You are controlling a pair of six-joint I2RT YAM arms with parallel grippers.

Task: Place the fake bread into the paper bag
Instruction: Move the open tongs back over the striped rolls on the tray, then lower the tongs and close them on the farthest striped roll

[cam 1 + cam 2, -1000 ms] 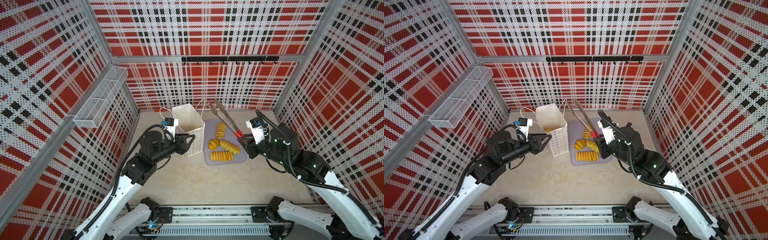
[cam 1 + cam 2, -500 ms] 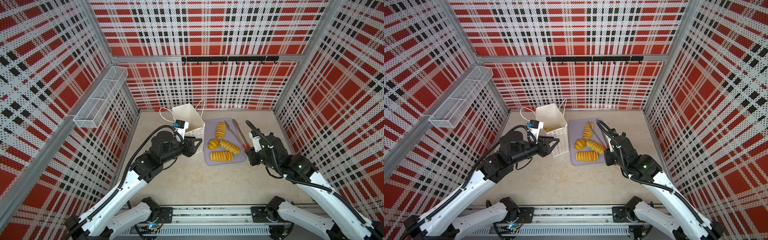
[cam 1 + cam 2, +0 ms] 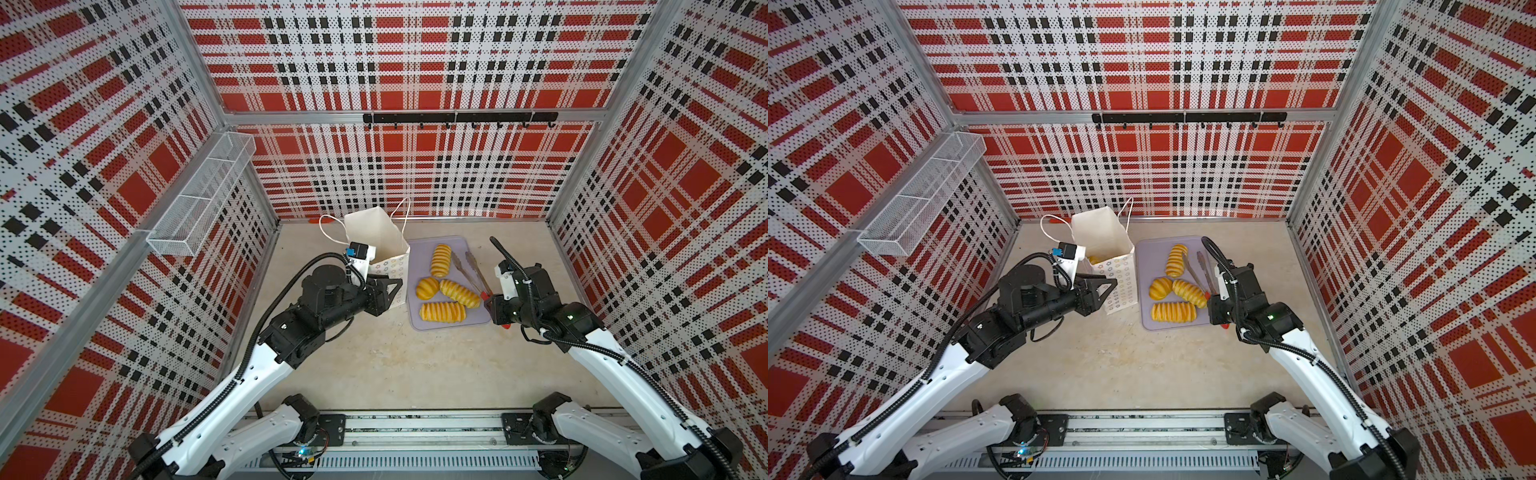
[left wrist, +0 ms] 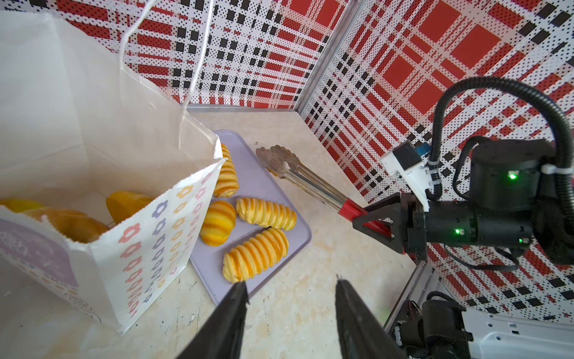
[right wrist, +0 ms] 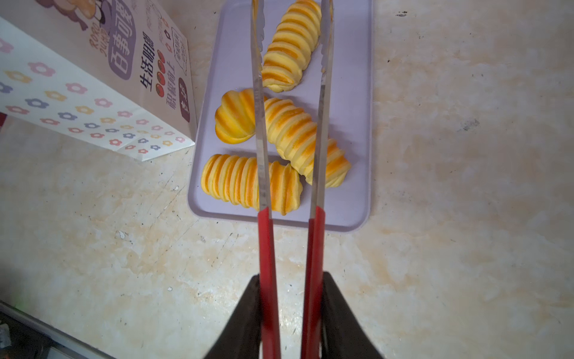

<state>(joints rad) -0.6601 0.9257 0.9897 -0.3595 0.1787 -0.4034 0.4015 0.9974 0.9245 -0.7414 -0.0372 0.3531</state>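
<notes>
The fake bread (image 5: 236, 183) is in two places. Four pieces lie on the lilac tray (image 5: 351, 46), out past your right fingers (image 5: 245, 320), under the metal arms of the tongs (image 5: 266, 248). More pieces sit inside the paper bag (image 4: 93, 124), just beside your left fingers (image 4: 223, 326). Your right fingers pinch the tongs' red handles. Your left fingers are spread apart over the worktop (image 4: 295, 310), with nothing between them.
</notes>
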